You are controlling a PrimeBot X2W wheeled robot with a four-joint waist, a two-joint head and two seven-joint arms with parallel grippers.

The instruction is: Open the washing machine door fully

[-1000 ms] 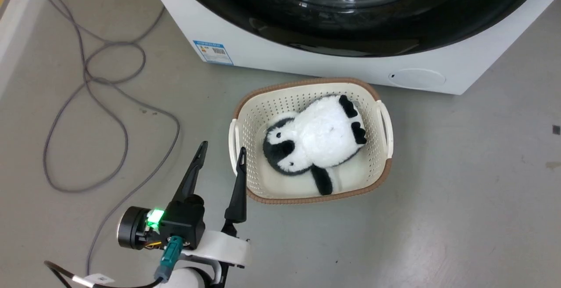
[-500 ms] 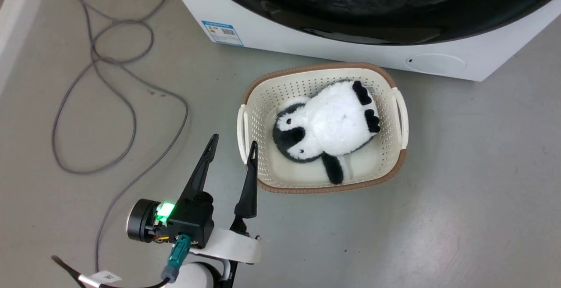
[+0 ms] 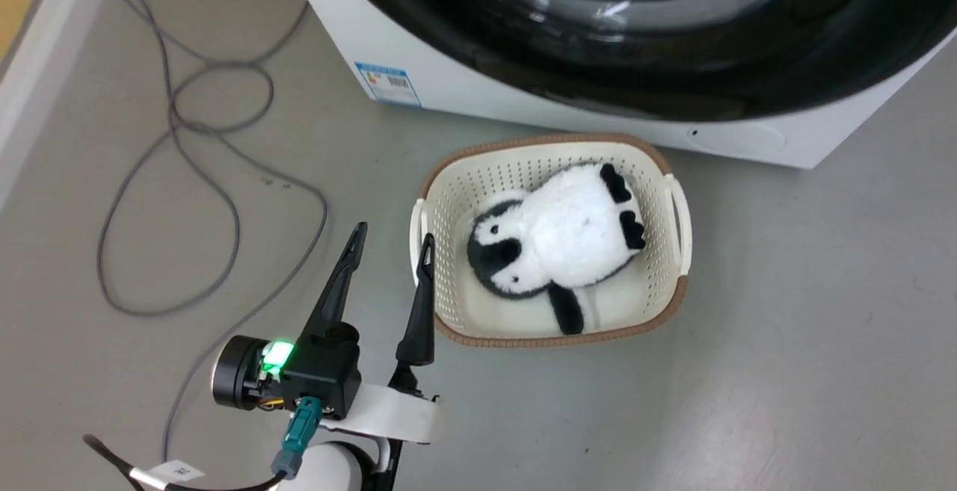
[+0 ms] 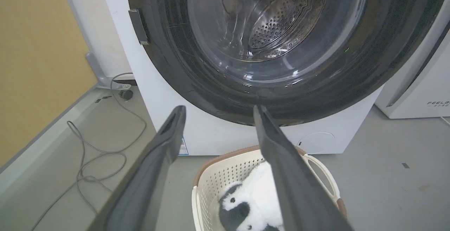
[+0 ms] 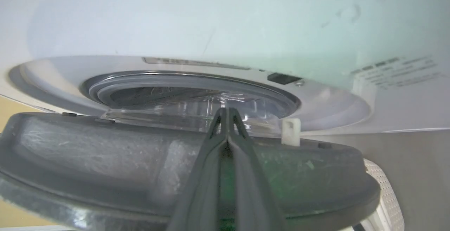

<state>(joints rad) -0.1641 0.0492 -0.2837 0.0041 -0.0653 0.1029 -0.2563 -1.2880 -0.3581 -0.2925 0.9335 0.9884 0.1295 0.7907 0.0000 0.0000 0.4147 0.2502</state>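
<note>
Right wrist view: the right gripper [image 5: 226, 113] rises from 6 o'clock with its two dark fingers pressed together on nothing, tips pointing to 12 o'clock. They reach into the gap between the washing machine door [image 5: 105, 160] and the washer [image 5: 211, 20]. The door stands ajar. Its grey inner face runs across the lower half from 9 to 3 o'clock, and a white latch hook [image 5: 290, 132] stands at about 3 o'clock from the fingertips. Above them shows the grey rubber ring [image 5: 190, 81] of the drum mouth. Whether the fingers touch the door's inner face I cannot tell.

In the head view the door's black front fills 12 o'clock. The left gripper [image 3: 394, 232] hangs at 7 o'clock with its fingers spread apart and empty, just beside the basket [image 3: 677, 207] that holds a plush penguin [image 3: 568, 233]. From it the door lies well off toward 1 o'clock.

The right arm is much the nearer and already sits behind the door, so I judge the coming move to be its own: push the inner face away from the washer front until the door swings fully open.
</note>
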